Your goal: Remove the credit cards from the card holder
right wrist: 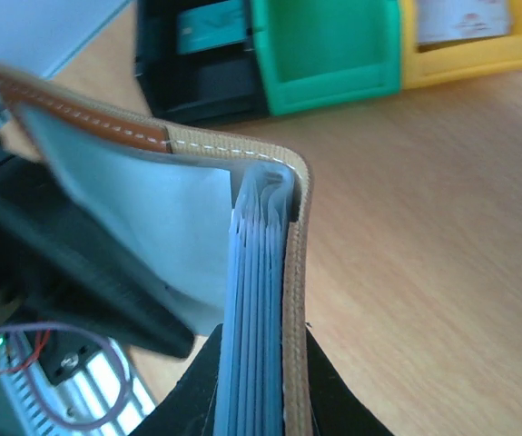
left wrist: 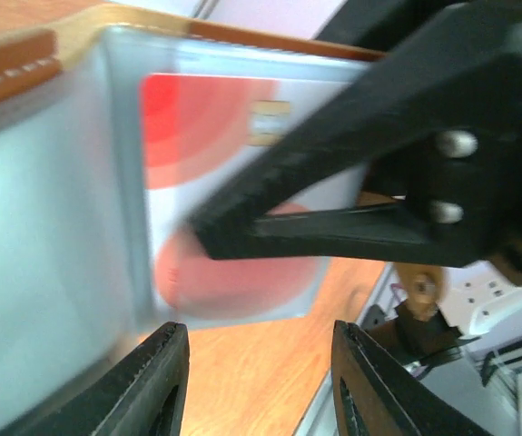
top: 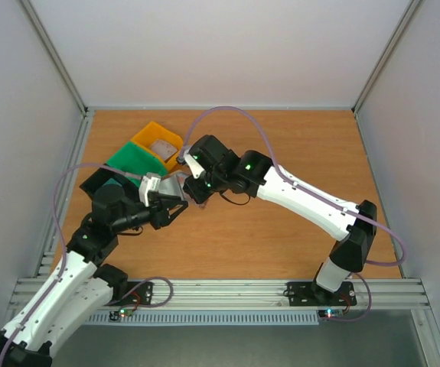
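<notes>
Our right gripper (right wrist: 261, 381) clamps the card holder (right wrist: 133, 186); our left gripper (left wrist: 259, 354), jaws apart, should close squarely on the credit card (left wrist: 197, 127) just ahead.

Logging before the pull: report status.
Right tool shut on card holder, spread open. Left tool open, below the red credit card, card in its sleeve. Right tool crosses the card's face.
</notes>
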Tool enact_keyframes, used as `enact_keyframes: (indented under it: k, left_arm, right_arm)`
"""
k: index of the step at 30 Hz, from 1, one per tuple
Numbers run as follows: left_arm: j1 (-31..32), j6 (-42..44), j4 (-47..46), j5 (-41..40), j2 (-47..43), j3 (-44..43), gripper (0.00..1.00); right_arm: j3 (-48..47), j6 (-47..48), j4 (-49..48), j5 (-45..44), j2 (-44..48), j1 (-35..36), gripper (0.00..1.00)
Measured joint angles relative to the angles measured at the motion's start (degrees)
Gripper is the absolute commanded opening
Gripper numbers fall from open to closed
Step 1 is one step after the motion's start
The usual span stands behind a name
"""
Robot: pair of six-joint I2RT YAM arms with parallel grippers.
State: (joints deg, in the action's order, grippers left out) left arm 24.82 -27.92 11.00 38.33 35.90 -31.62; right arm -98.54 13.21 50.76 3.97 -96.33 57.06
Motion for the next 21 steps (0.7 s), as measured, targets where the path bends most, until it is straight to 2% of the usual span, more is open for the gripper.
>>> enact_keyframes:
  k: [8,13,21]
  left_arm:
    - [-0.4,7.4,10.3,-2.8,-5.0,-1.4,0.40]
    - [-0.6,9.4,9.8,0.7,-7.1,-2.4,0.32]
    - [-0.9,9.2,7.6,6.1,-7.1,-2.5,0.34]
  right_arm:
    - [5.8,6.4,-3.5,14.8,3.3,-1.6,0.01]
    - [7.3,10.5,-5.0,23.9,5.5,-2.9,0.01]
    - [10.6,15.0,-6.7,32.3,8.1,-4.9,0.01]
